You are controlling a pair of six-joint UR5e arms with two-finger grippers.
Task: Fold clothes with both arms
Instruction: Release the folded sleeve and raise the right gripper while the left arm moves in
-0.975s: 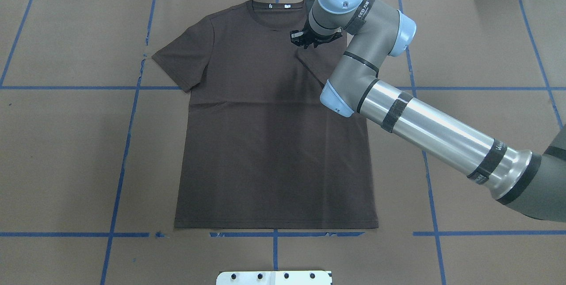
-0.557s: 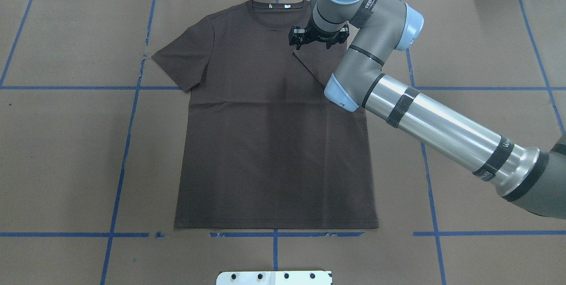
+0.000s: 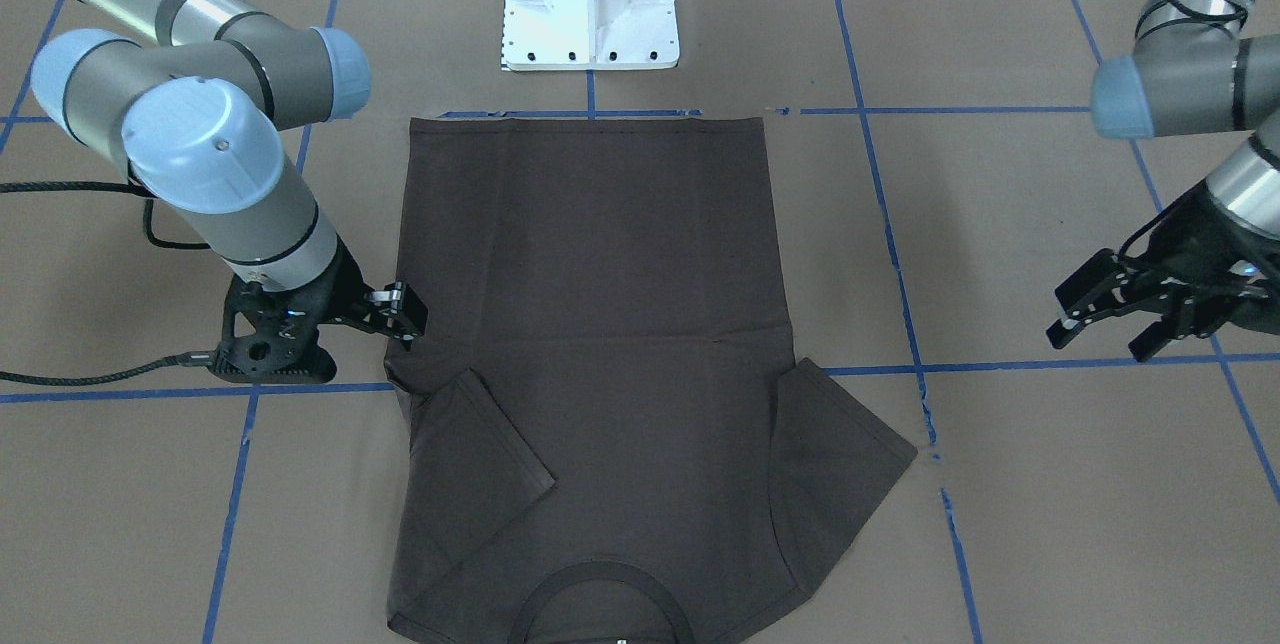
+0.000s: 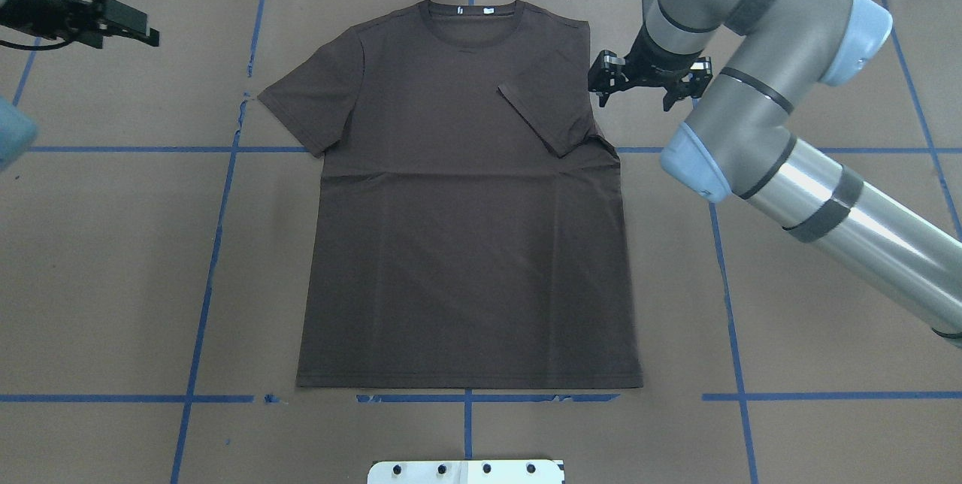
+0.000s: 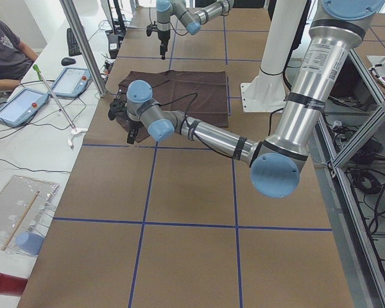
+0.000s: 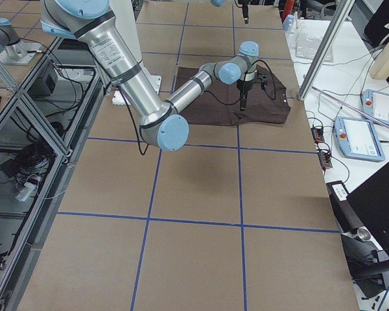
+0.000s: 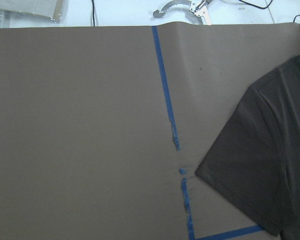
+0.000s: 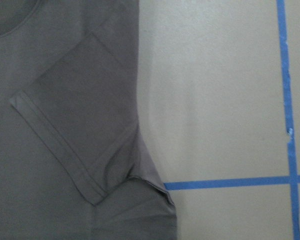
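The dark brown T-shirt [image 4: 466, 243] lies flat on the table, collar toward the far edge. One short sleeve [image 4: 545, 112] is folded inward over the chest, also seen in the right wrist view [image 8: 80, 120]. The other sleeve [image 4: 312, 101] lies spread out. My right gripper [image 4: 642, 86] hangs open and empty just off the shirt's shoulder edge, beside the folded sleeve [image 3: 480, 454]. My left gripper [image 3: 1095, 324] is open and empty, well clear of the shirt [image 3: 600, 324], over bare table beyond the spread sleeve [image 7: 260, 170].
The white pedestal base [image 3: 590, 4] stands at the near table edge behind the shirt's hem. Blue tape lines [image 4: 218, 243] grid the brown table cover. A black cable [image 3: 100, 374] trails from the right wrist. A seated person [image 5: 6, 51] and control tablets [image 5: 25, 106] are at the far side.
My right gripper has moved right, from over the chest to just off the shirt's edge. The folded sleeve stays where it lay. My left gripper has come into view at upper left.
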